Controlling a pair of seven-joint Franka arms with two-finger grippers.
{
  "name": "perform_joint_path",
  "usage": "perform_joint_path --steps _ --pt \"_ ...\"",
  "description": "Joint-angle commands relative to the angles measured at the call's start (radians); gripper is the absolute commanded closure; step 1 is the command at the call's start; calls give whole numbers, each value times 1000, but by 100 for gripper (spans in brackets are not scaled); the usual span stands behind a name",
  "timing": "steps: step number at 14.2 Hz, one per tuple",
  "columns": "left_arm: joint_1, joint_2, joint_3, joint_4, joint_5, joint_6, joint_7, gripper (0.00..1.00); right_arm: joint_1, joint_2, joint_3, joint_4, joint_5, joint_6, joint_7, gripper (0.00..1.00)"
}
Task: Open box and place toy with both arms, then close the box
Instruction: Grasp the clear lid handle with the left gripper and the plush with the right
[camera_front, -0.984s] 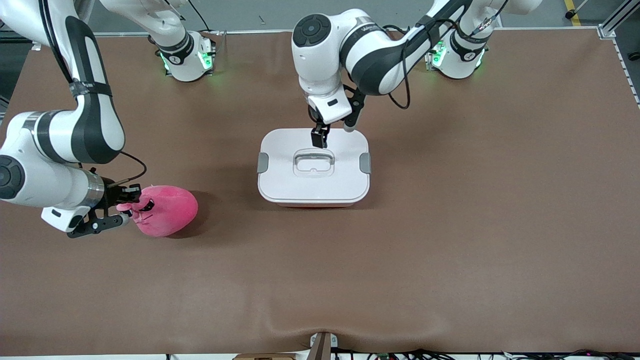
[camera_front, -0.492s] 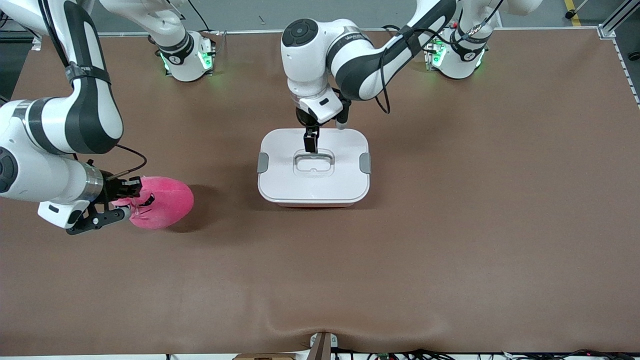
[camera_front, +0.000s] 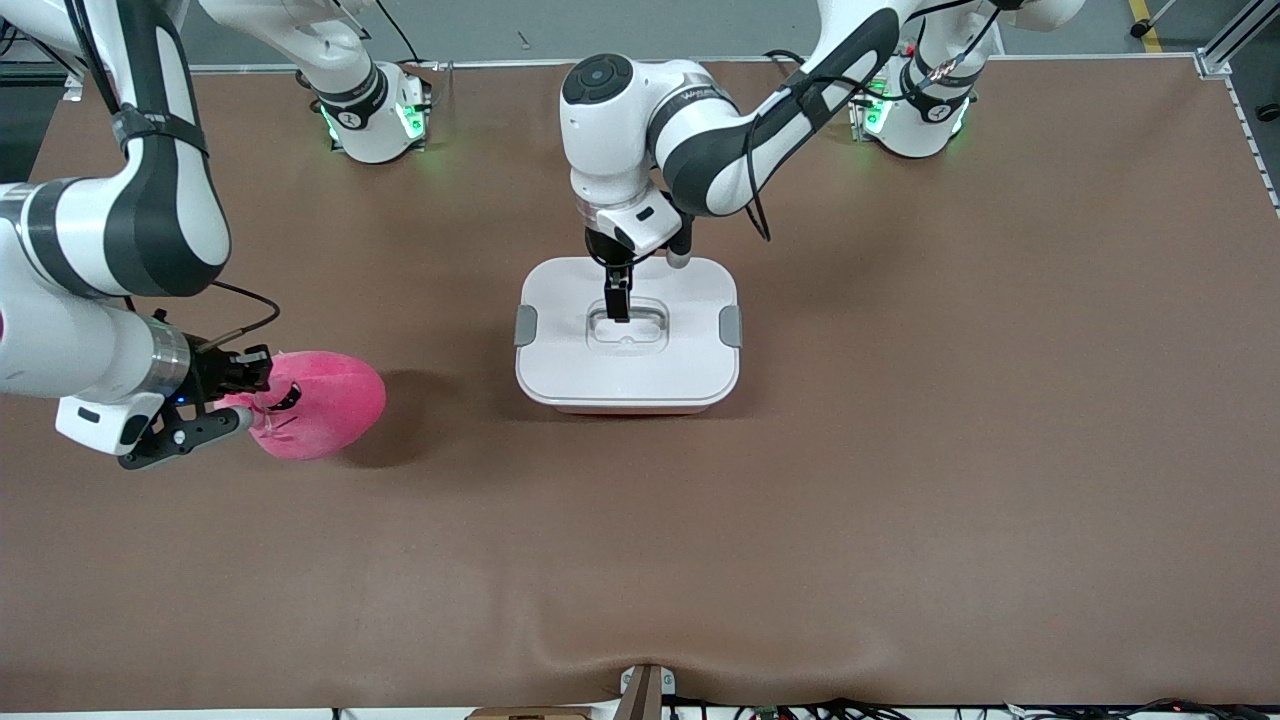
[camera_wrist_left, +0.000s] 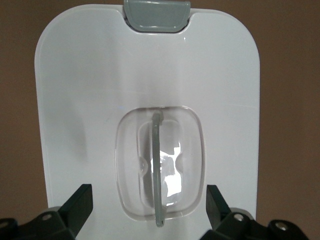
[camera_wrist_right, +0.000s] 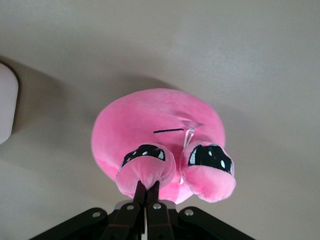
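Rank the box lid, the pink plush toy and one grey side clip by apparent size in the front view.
1. box lid
2. pink plush toy
3. grey side clip
All sit at similar depth, so the order is safe.

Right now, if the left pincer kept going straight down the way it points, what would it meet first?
Most likely the clear handle in the recess of the box lid. The left pincer hangs open right over it, one finger on each side of the handle, so the fingers would probably drop into the recess around it.
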Motion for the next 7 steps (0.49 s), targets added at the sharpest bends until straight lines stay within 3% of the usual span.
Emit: perform_joint_path --steps 1,7 --pt "-9 22 0 17 44 11 -89 0 3 -14 -5 44 13 -50 -65 100" --pt "-3 39 2 15 46 14 -89 17 3 -51 -5 48 13 -98 -133 100"
